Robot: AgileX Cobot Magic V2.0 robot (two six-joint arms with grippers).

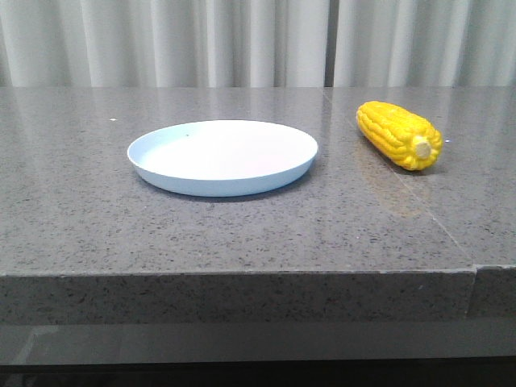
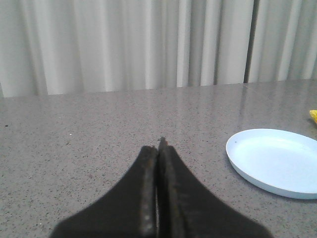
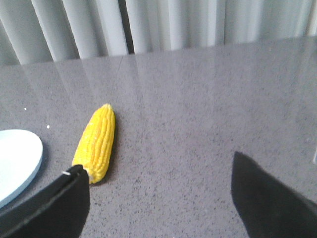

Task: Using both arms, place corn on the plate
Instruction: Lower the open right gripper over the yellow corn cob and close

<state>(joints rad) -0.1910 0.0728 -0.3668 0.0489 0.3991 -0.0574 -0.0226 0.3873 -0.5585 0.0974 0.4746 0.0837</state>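
The yellow corn (image 1: 399, 134) lies on the grey table to the right of the pale blue-white plate (image 1: 222, 156), its cream stub end toward the front. Neither gripper shows in the front view. In the right wrist view the corn (image 3: 96, 142) lies ahead, beside the left finger, and my right gripper (image 3: 156, 171) is open wide and empty above the table; the plate's edge (image 3: 17, 158) shows there too. In the left wrist view my left gripper (image 2: 159, 148) is shut and empty, well to the left of the plate (image 2: 277, 161).
The grey speckled table (image 1: 242, 226) has a front edge close to the camera and a seam at the right. Pale curtains (image 1: 242, 40) hang behind it.
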